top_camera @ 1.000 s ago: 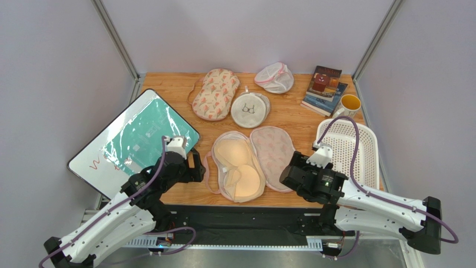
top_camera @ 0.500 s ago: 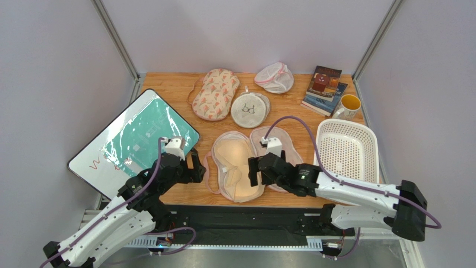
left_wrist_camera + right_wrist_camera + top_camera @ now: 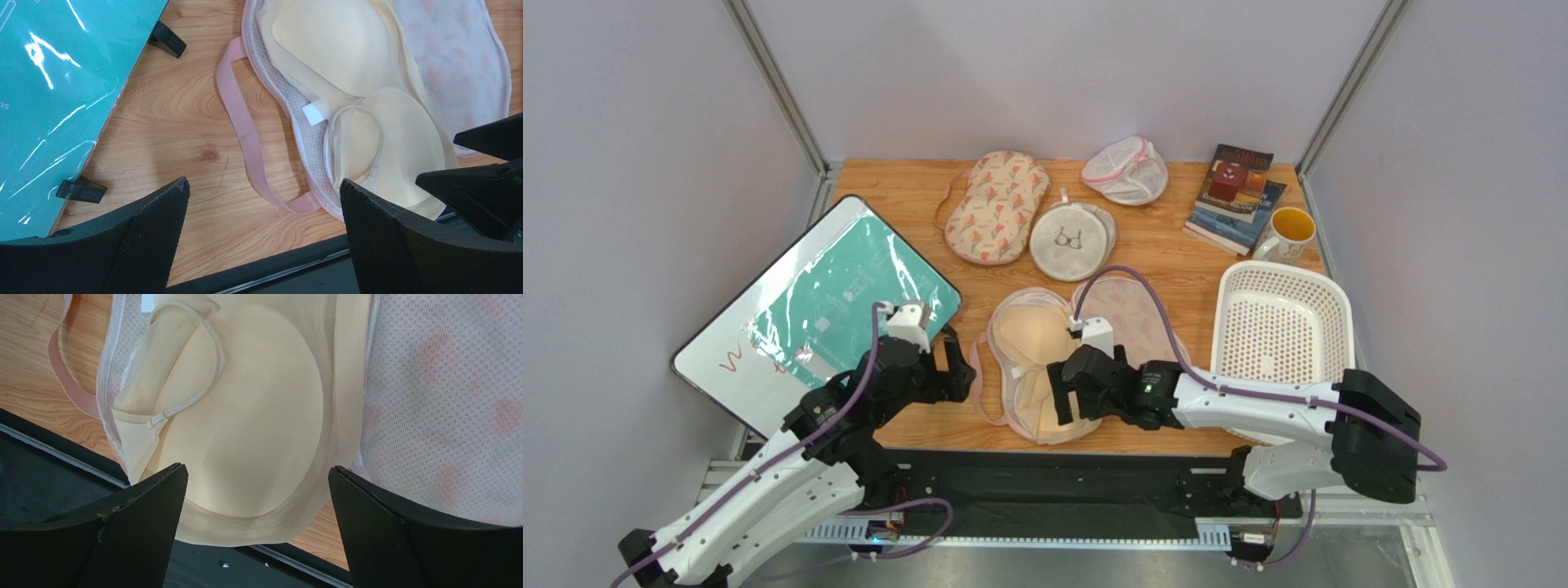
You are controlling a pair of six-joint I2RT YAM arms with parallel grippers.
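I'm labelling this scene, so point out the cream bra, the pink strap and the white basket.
cream bra (image 3: 258,435), right wrist view, middle of the near cup.
pink strap (image 3: 240,125), left wrist view, flat stretch on the wood.
white basket (image 3: 1284,271), top view, far rim.

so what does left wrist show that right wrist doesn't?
Left wrist only: teal board with black clips, far bra cup, left gripper open. Right wrist only: right gripper seen open, over the near cup. Both: that near cup, its thin strap, mesh bag, pink loop, patterned flap.
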